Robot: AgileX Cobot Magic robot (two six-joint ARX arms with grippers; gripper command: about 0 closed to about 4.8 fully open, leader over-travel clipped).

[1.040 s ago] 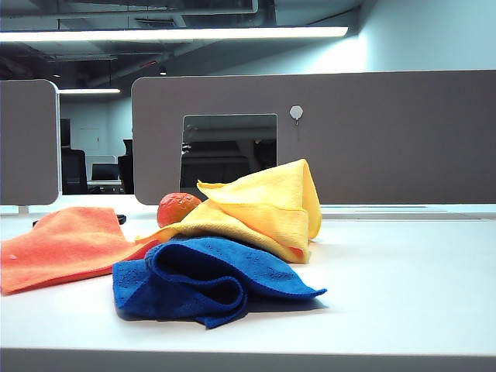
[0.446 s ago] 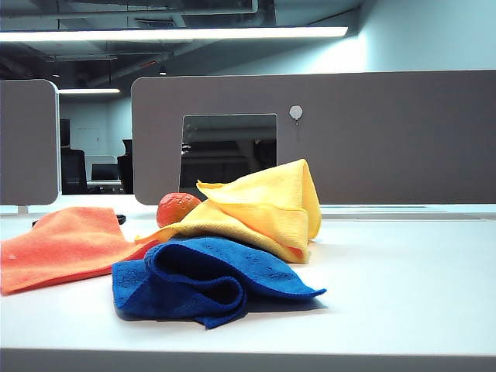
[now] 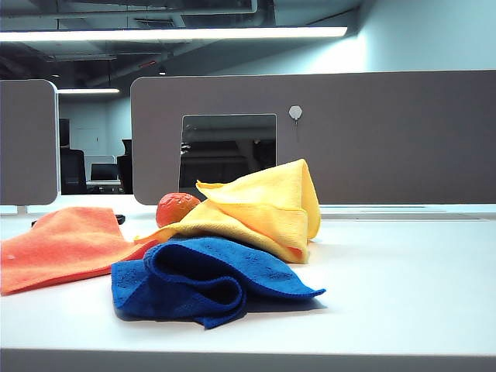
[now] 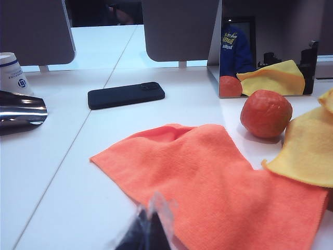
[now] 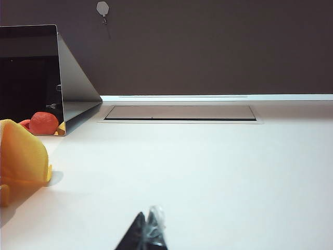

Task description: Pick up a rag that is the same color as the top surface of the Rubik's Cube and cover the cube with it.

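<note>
Left pincer (image 4: 151,229): only its tips show, low at the near edge of the left wrist view, over the near edge of the orange cloth (image 4: 218,182); tips drawn together, nothing seen between them; whether they touch the cloth cannot be told.
Right pincer (image 5: 148,232): tips closed to a point, holding nothing, above bare tabletop (image 5: 208,166) to the right of the rag.
Rag (image 3: 263,209): yellow, heaped in a peak at the middle of the tabletop, behind the blue cloth (image 3: 205,279); its left edge lies over the orange cloth.
Rubik's Cube: not visible in any view.
Orange fruit (image 3: 177,209): just left of the rag, at its far side.
Change since earlier frames: none seen in the exterior view; cloths, fruit and rag lie as they did a second ago.
Other items: black phone (image 4: 126,95) lying flat beyond the orange cloth; paper cup (image 4: 11,73) at far left.
Writing: a small blue emblem on the cup, not legible; yellow lettering in the mirror's (image 4: 263,57) reflection, too small to read.
</note>
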